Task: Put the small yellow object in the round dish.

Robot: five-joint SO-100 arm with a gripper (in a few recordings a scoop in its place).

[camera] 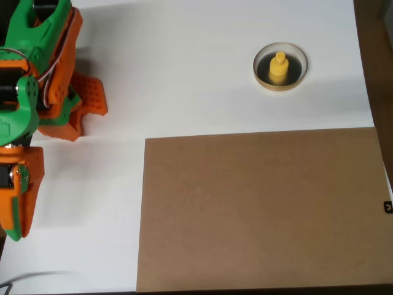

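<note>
The small yellow object (pixel 279 67) stands inside the round dish (pixel 264 78), knob up, on the dish's dark glossy floor, at the upper right of the white table. My green and orange gripper (pixel 87 121) is far off at the left edge, folded back beside the arm's base. Its orange fingers (pixel 92 95) are shut and hold nothing. A wide stretch of table separates the gripper from the dish.
A large brown board (pixel 258 209) lies flat over the lower right of the white table (pixel 184 74). The arm's body (pixel 24 110) occupies the left edge. A dark strip (pixel 377 61) runs past the table's right edge.
</note>
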